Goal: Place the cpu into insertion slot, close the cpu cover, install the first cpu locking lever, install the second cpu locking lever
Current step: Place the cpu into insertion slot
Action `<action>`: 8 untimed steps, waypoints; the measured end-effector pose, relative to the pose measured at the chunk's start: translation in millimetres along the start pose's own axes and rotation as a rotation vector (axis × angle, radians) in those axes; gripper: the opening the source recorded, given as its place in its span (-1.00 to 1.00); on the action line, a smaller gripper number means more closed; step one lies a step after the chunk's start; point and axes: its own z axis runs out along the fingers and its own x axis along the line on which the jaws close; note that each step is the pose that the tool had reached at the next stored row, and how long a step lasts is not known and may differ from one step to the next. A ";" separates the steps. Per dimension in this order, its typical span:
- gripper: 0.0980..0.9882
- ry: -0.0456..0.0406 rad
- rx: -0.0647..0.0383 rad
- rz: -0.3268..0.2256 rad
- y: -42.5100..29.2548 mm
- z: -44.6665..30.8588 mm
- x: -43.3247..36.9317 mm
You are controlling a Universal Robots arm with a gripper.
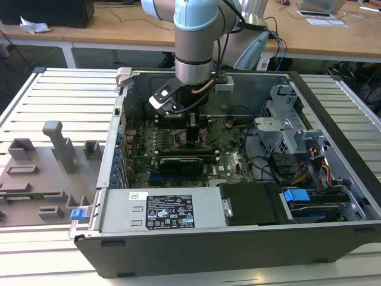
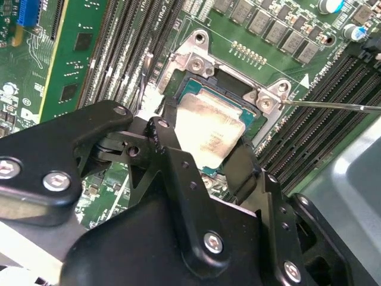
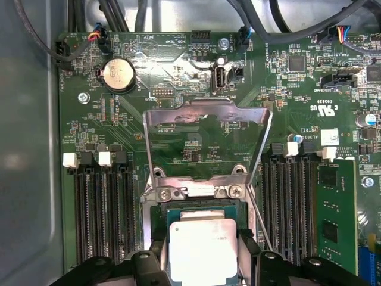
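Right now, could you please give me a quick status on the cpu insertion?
Gripper shut on the cpu, at the socket. Cpu cover stands open. Lever wire lies beside the socket.

coin battery (image 3: 119, 75), labelled power supply (image 1: 161, 211), blue clip (image 1: 296, 195)

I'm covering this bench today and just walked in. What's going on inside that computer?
A robot arm is reaching down into an open computer case. Its claw is closed on the processor chip, low over the motherboard. The hinged metal cover stands flipped up, not yet closed over the chip.
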 end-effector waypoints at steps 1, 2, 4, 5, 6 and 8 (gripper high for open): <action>0.04 0.0001 0.000 0.000 0.0 0.1 0.1; 0.04 -0.0002 0.000 0.000 0.0 0.0 0.0; 0.17 -0.0019 0.001 0.000 0.0 -1.4 -0.2; 0.17 -0.0020 0.001 0.000 0.0 -2.4 -0.3; 0.17 -0.0023 0.001 0.000 0.0 -3.7 -0.3; 0.17 -0.0025 0.001 0.000 0.1 -6.5 -0.5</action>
